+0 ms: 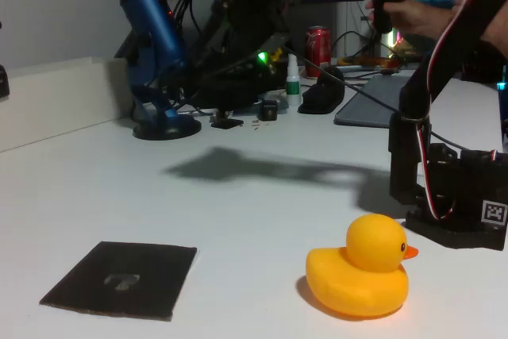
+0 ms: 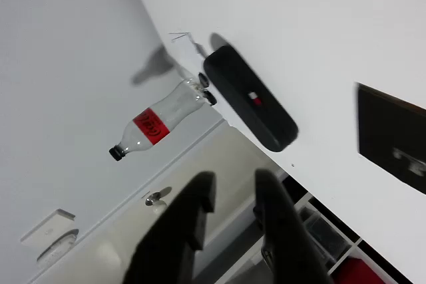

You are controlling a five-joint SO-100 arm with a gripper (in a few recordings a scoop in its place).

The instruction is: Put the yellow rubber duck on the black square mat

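Sitting at the left of the fixed view, the black square mat (image 1: 119, 279) lies flat and bare on the white table (image 1: 262, 212); the yellow rubber duck (image 1: 361, 269) stands upright well to its right, near the arm's base (image 1: 460, 196). Nothing of the task looks done yet: grasp, carry and placing all remain. Open tabletop separates duck and mat, so the path seems free. In the wrist view the gripper (image 2: 233, 207) points away, jaws slightly apart and empty

One duck (image 1: 359, 275) — one mat (image 1: 121, 279)
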